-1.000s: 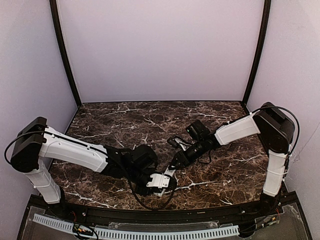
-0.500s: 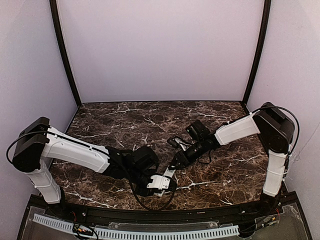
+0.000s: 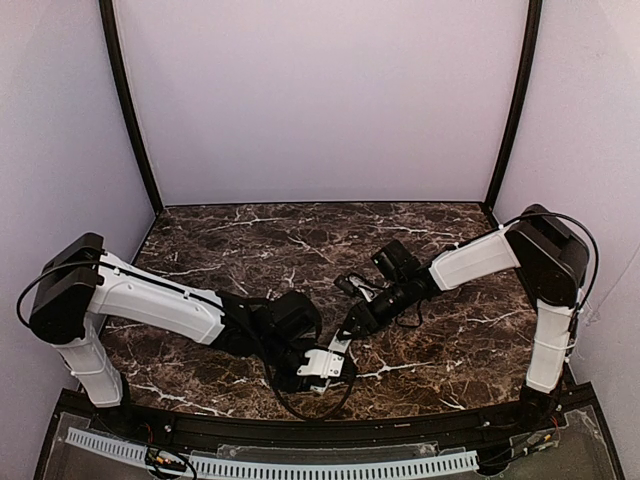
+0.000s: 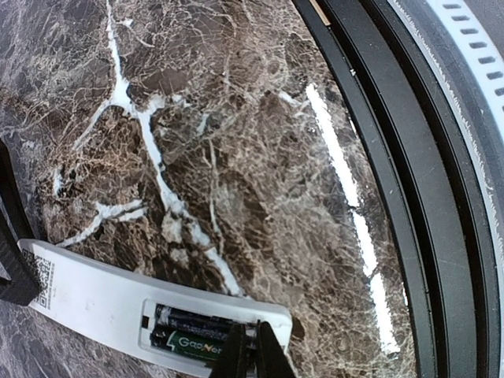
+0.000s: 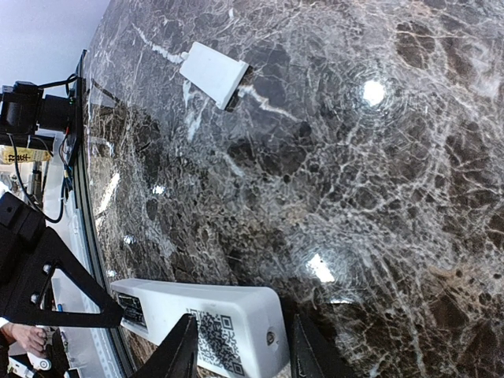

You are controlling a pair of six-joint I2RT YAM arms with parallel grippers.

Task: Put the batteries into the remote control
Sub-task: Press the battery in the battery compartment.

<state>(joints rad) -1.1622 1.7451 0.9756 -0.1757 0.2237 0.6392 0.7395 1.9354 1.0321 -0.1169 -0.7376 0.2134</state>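
The white remote control [image 3: 337, 351] lies back up near the table's front edge, its battery bay open. Two batteries [image 4: 189, 335] lie side by side in the bay, one with a green label. My left gripper [image 4: 251, 326] is shut, its tips pressed together on the batteries' end nearest the remote's end; in the top view the left gripper [image 3: 327, 369] sits over the remote's near end. My right gripper [image 5: 242, 319] stands open astride the far end of the remote control [image 5: 228, 303], where a QR label shows. One finger overlaps the remote. The other stands just past its end across a thin dark gap.
A small white flat cover piece [image 5: 214, 75] lies apart on the dark marble table [image 3: 250, 240]. The black front rail [image 4: 378, 157] and a white perforated strip [image 4: 480, 47] run close beside the remote. Purple walls enclose the table.
The left gripper's fingers have closed together over the remote's near end, and the left arm has edged slightly to the right. The right arm and the remote have stayed put.
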